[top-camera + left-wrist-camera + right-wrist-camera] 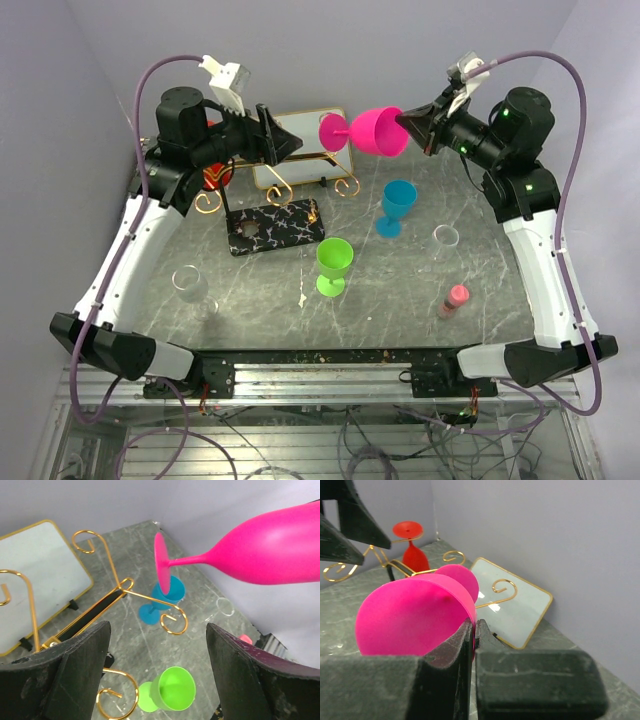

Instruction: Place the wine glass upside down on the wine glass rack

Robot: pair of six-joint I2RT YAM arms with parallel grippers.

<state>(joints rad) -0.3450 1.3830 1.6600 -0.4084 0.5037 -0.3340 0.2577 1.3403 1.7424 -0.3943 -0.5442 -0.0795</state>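
Note:
A pink wine glass point(375, 131) lies on its side in the air, foot pointing left toward the gold wire rack point(281, 189) on its black marbled base point(275, 228). My right gripper point(405, 122) is shut on the glass's rim point(415, 615), pinching the wall between its fingers point(473, 625). My left gripper point(285, 143) is open and empty, above the rack, facing the glass's foot point(161, 562). Through its jaws point(157, 627) I see the rack's scroll ends point(172, 622). A red glass point(412, 550) hangs upside down on the rack's left side.
A gold-rimmed white tray point(310, 160) stands behind the rack against the back wall. A blue glass point(397, 205) and a green glass point(333, 265) stand mid-table. A clear glass point(190, 288) is front left, another clear glass point(446, 236) and a small pink bottle point(454, 299) are on the right.

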